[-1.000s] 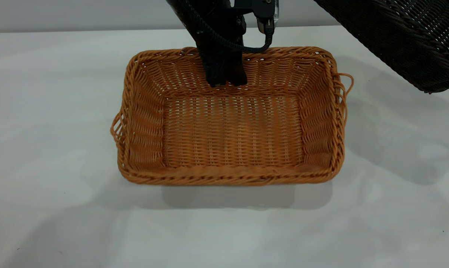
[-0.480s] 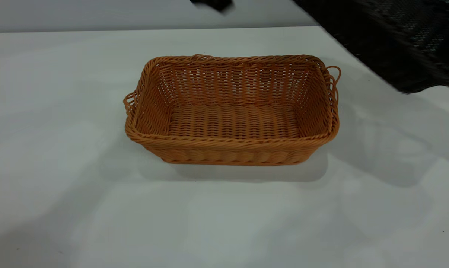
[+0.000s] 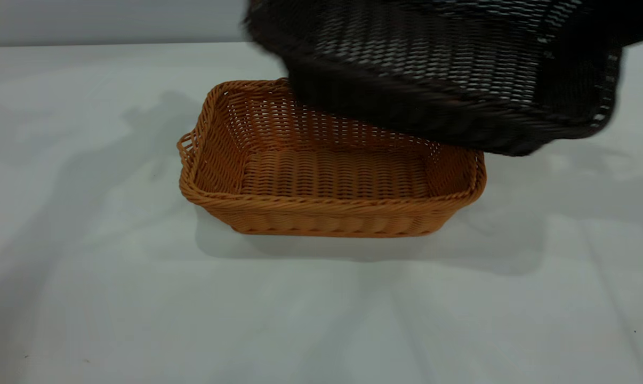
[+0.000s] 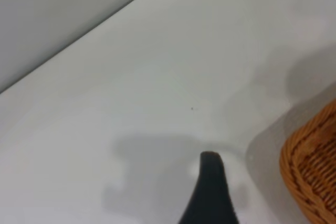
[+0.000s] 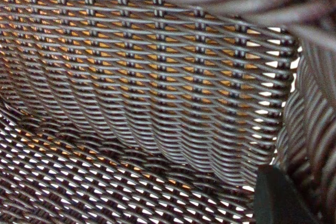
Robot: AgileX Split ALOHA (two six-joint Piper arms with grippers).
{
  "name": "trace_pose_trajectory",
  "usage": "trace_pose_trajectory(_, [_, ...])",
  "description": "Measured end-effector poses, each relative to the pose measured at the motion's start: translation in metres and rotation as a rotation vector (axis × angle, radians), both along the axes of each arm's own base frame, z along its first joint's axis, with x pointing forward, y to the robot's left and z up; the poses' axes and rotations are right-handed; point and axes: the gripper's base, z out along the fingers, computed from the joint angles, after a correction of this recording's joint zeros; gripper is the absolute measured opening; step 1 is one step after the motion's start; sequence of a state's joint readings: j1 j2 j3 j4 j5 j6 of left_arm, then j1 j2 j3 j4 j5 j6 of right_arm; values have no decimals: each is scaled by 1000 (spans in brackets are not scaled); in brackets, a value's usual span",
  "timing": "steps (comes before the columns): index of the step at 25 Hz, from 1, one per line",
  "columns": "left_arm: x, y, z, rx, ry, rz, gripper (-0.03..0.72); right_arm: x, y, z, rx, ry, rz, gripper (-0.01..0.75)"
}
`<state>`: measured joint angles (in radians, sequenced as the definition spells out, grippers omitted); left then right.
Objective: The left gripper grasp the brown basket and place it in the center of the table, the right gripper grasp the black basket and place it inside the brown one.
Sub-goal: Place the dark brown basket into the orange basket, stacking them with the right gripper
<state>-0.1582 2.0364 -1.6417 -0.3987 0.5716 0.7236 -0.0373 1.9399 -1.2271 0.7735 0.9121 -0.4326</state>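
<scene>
The brown basket (image 3: pixel 332 176) stands upright on the table (image 3: pixel 87 298), near its middle. The black basket (image 3: pixel 439 69) hangs tilted in the air above the brown basket's back and right side and hides that part of its rim. The right wrist view looks into the black basket's weave (image 5: pixel 157 77), with orange showing through the gaps. One black finger (image 5: pixel 278 198) of my right gripper lies against the black basket's wall. In the left wrist view one finger (image 4: pixel 211 182) of my left gripper hangs over bare table, apart from a corner of the brown basket (image 4: pixel 312 171), holding nothing.
The tabletop's back edge (image 3: pixel 113 45) meets a grey wall. Shadows of the arms and baskets fall on the table to the left and right of the brown basket.
The left gripper let go of the brown basket, which dropped level, and withdrew out of the exterior view. The black basket swung from the upper right to over the brown basket.
</scene>
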Motion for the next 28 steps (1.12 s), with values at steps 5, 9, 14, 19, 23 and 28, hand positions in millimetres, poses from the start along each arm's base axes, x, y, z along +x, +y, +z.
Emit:
trace_pose_trajectory(5, [0, 2, 0, -1, 11, 4, 527, 12, 50, -6, -49, 32, 103, 79])
trace_pose_trajectory(9, [-1, 2, -1, -2, 14, 5, 527, 13, 71, -23, -64, 77, 145, 79])
trace_pose_trajectory(14, [-1, 2, -1, -2, 17, 4, 527, 15, 75, -38, -69, 101, 139, 79])
trace_pose_trajectory(19, [1, 2, -10, 1, 37, 4, 527, 18, 74, -51, -83, 107, 114, 79])
trace_pose_trajectory(23, [2, 1, -12, 2, 42, 4, 527, 20, 74, -65, -88, 126, 92, 79])
trace_pose_trajectory(28, [1, 1, -13, 2, 46, 2, 527, 21, 73, -69, -93, 125, 84, 112])
